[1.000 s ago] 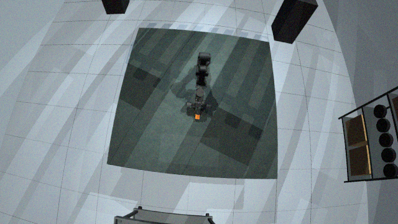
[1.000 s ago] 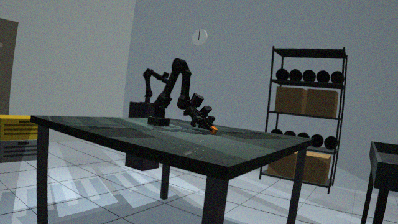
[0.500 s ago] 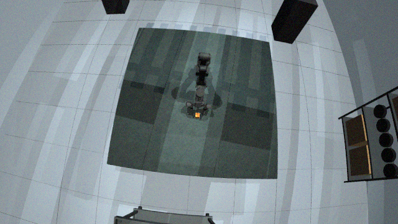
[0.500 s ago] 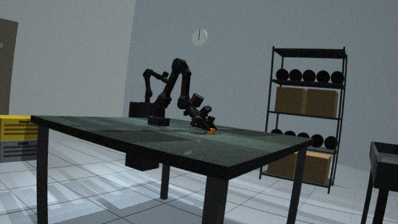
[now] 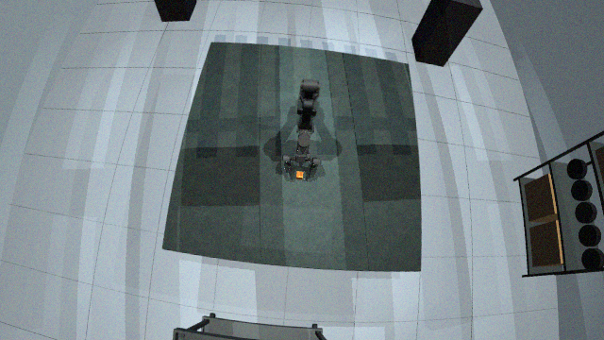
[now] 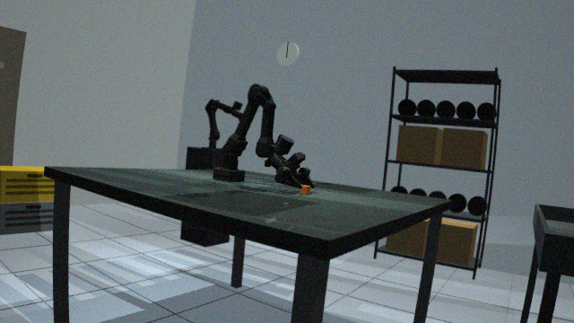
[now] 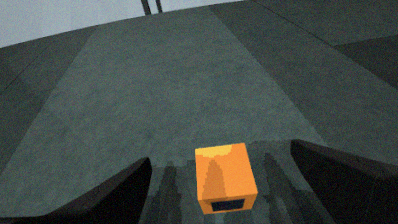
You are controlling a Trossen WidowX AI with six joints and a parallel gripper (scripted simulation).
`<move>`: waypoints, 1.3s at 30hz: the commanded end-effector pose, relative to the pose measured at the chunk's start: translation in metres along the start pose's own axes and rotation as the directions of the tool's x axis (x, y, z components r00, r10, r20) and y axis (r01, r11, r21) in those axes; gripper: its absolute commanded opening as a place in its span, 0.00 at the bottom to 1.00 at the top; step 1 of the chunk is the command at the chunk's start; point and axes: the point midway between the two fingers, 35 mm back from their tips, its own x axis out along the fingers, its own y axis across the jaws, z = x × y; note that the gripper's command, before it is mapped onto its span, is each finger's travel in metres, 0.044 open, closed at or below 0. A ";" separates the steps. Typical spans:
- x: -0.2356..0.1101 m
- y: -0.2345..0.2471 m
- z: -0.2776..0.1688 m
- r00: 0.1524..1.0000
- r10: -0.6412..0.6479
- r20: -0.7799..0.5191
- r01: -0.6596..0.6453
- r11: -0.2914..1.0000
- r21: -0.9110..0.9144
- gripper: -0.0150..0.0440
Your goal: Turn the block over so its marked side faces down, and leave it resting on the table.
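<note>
Since the pincer (image 7: 220,195) is spread wide and gripping nothing, the orange block (image 7: 225,175) just sits on the desk (image 7: 150,100) between its fingers, dark marked side facing back toward the pincer, not down.

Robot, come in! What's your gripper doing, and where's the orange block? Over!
Gripper open, holding nothing. Small orange cube block resting on dark green table between the fingers, dark square mark facing the camera, not down. Nothing in the way.
</note>
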 end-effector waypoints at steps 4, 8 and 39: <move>0.000 0.000 -0.001 1.000 0.003 -0.002 -0.003 1.000 -0.003 1.00; 0.000 0.000 -0.001 1.000 0.003 -0.002 -0.003 1.000 -0.003 1.00; -0.053 0.000 0.055 0.861 0.001 -0.509 -0.003 1.000 -0.003 1.00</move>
